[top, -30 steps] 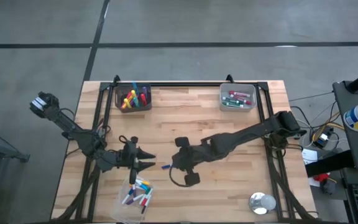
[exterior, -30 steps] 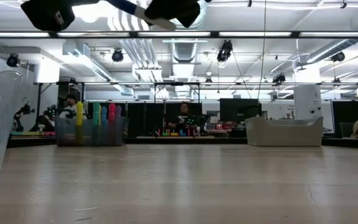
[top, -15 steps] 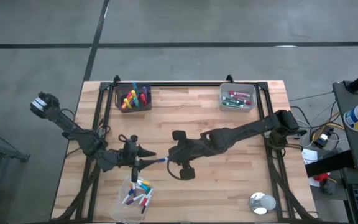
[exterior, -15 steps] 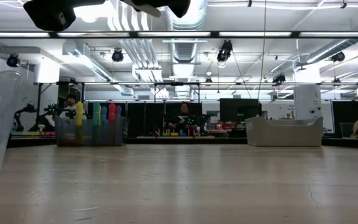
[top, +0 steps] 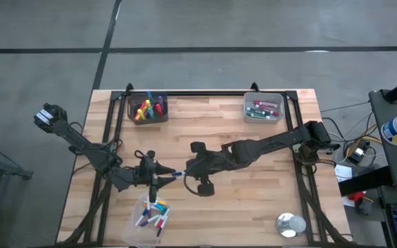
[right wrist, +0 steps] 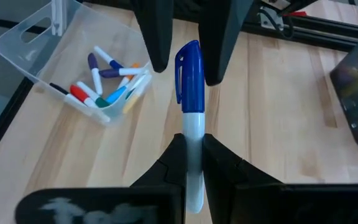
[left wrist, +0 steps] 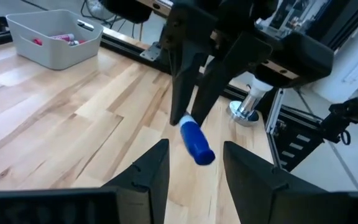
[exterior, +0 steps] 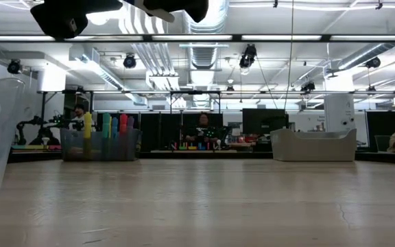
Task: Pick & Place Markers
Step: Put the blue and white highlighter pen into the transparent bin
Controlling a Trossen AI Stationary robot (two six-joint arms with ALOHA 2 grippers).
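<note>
A marker with a white barrel and a blue cap (right wrist: 188, 71) hangs in the air over the table's middle left, seen small in the high view as the marker (top: 178, 173). My right gripper (right wrist: 194, 163) is shut on its barrel. The cap end points toward the table's left and reaches between the spread fingers of my left gripper (left wrist: 194, 168), which is open. Its fingers (right wrist: 156, 37) stand on either side of the cap, and I see no touch. Several more markers lie in a clear bin (top: 150, 215) near the front edge. My right gripper pinches the marker's white barrel (right wrist: 193, 140) between its two fingers, with the blue cap end sticking out ahead of the fingertips. The fingers slant downward from the table's right and lie along the marker. The marker is clear of the table.
A dark bin (top: 148, 108) with upright markers stands at the far left, and a grey bin (top: 262, 109) with markers at the far right. A round metal object (top: 290, 224) sits near the front right corner. Bare wood lies between the bins.
My right gripper has carried the marker up and toward the table's left, toward my left gripper. The blue cap, which hung short of the left gripper's fingers, now sits between them. The right gripper has stayed shut on the barrel.
</note>
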